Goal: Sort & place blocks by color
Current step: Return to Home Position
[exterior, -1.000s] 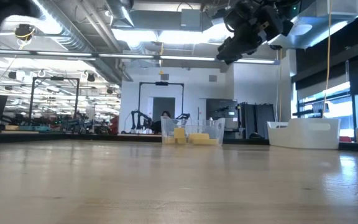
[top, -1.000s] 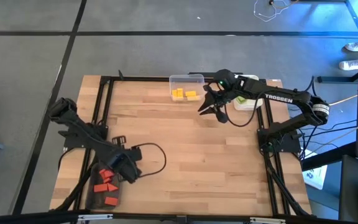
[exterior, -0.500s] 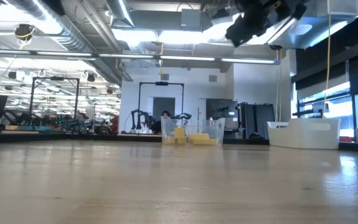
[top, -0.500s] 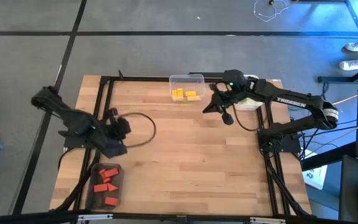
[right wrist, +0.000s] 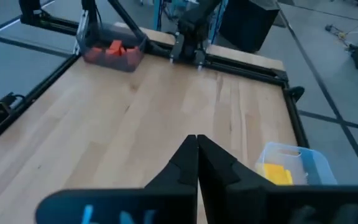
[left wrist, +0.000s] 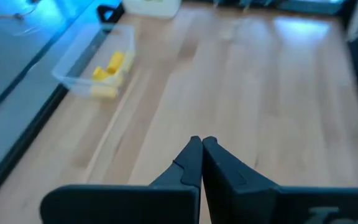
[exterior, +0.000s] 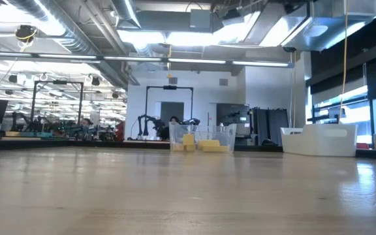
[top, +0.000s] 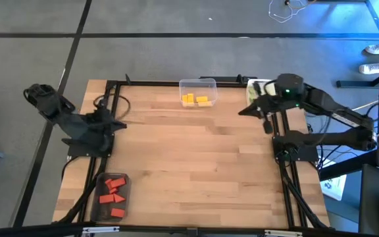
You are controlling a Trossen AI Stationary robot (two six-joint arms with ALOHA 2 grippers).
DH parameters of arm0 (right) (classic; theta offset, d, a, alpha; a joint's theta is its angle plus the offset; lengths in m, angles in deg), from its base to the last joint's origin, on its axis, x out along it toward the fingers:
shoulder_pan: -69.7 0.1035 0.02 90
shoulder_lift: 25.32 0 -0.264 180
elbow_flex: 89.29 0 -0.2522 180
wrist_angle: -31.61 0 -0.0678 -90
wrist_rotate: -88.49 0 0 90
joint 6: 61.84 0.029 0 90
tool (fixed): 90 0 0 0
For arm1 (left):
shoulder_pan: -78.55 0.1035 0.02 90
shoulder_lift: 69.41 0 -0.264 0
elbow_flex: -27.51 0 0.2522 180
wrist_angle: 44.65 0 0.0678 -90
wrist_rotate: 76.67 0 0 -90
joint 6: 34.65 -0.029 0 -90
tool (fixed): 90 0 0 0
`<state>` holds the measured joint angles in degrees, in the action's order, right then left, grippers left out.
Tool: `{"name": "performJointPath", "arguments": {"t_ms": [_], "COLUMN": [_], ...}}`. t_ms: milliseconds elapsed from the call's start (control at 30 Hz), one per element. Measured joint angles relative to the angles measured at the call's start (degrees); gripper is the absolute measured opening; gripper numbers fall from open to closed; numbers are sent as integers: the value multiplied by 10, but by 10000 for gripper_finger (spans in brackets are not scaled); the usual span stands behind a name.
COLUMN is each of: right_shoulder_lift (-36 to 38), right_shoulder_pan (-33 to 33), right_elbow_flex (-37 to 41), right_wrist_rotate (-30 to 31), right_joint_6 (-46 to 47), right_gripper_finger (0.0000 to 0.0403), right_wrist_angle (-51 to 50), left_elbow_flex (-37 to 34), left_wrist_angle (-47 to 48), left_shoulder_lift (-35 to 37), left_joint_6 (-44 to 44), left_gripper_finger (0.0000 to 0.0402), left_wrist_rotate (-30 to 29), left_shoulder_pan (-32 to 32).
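Yellow blocks lie in a clear container at the table's far edge; they also show in the low view, the left wrist view and the right wrist view. Red blocks lie in a dark grey container at the near left corner, also in the right wrist view. My left gripper is shut and empty by the table's left edge, its fingers together. My right gripper is shut and empty at the far right.
A pale container stands at the far right corner, mostly under my right arm; it shows in the low view. The black frame rails run along the table's left, far and right sides. The bare wood lies between the arms.
My left gripper has drawn back from the red blocks' container toward the table's left and far edges. My right gripper has drawn back from beside the yellow blocks' container toward the table's right edge and has left the low view. No blocks have moved.
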<state>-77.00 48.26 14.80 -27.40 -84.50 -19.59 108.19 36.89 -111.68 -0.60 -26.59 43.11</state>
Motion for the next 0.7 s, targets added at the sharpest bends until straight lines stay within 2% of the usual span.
{"name": "performJointPath", "arguments": {"t_ms": [267,500,700], "right_shoulder_lift": [85,156,224], "right_shoulder_pan": [0,0,0], "right_elbow_flex": [12,38,106], "right_wrist_rotate": [-36,-37,-51], "right_joint_6": [3,43,73], "right_gripper_finger": [0,0,0], "right_wrist_angle": [-62,-78,-65], "left_elbow_flex": [-146,-220,-275], "left_wrist_angle": [-137,-246,-313], "left_shoulder_lift": [192,329,412], "left_joint_6": [-72,-192,-264], "left_gripper_finger": [0,0,0], "left_wrist_rotate": [30,104,164], "left_shoulder_pan": [-3,-3,-3]}}
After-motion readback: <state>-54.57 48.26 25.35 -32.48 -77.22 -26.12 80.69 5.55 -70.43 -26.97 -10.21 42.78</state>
